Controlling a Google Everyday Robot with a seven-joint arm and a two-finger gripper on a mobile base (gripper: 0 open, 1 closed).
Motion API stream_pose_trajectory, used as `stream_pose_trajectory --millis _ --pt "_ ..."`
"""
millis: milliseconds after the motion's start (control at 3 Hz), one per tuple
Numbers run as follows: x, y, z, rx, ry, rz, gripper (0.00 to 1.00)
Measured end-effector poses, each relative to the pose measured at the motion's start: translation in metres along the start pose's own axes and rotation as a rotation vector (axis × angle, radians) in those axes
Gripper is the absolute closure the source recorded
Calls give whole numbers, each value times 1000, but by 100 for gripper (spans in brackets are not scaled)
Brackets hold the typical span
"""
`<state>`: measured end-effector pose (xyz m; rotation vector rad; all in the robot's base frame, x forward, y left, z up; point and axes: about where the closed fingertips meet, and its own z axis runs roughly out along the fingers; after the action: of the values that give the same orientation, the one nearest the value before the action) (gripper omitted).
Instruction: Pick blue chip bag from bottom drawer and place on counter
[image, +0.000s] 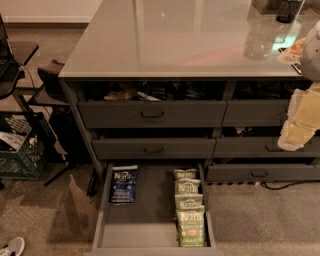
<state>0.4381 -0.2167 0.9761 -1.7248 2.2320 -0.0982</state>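
Note:
The blue chip bag lies flat at the back left of the open bottom drawer, which is pulled out toward me at floor level. A row of several green chip bags fills the drawer's right side. The counter is the wide glossy grey top above the drawers. My gripper is a pale shape at the right edge of the camera view, in front of the right-hand drawers. It is well above and to the right of the blue bag and holds nothing that I can see.
Two handled drawers sit above the open one, and more drawers are to the right. A dark container and other items stand on the counter's far right. A green crate and a stand are on the left. A shoe is at the bottom left.

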Motion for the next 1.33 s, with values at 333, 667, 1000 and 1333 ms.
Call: stream_pose_trajectory --millis 333,667,1000,1333 --pt "0 0 0 0 0 0 0" --pt "-4 12 24 -26 -42 -14 0" --pt "-22 46 94 -125 -178 -21 0" --pt "-63 94 194 -296 -337 25 0"
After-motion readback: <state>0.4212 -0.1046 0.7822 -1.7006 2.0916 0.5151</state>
